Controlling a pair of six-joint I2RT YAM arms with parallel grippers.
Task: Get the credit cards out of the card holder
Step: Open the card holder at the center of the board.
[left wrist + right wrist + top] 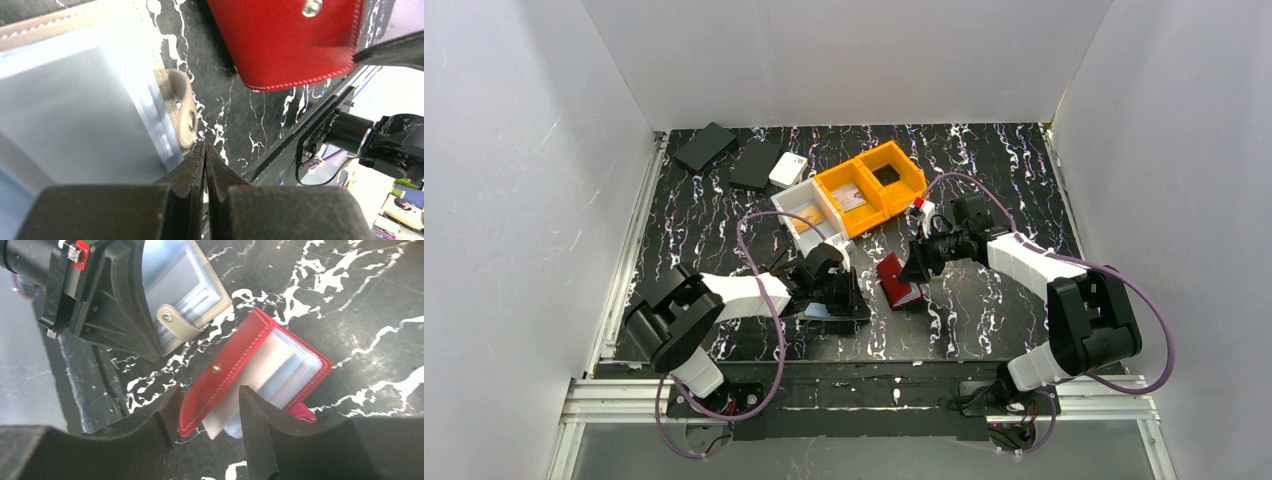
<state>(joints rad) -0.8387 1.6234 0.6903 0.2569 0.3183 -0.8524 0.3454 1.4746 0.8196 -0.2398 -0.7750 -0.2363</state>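
A red card holder (899,282) lies half open on the black marbled table, with white and pale blue card sleeves (287,371) showing between its covers. My right gripper (921,265) is open; in the right wrist view it (211,390) straddles the free edge of the red holder (227,371), one finger on each side. A beige card holder (192,295) with clear sleeves lies open to the left. My left gripper (854,300) is shut, its tips (205,146) down at the beige holder's snap strap (182,107). The red holder (290,40) lies just beyond.
Two joined orange bins (874,185) and a white bin (809,215) stand behind the holders. Two flat black items (704,145) (754,163) and a small white box (788,170) lie at the back left. The table's front rail (854,400) is near.
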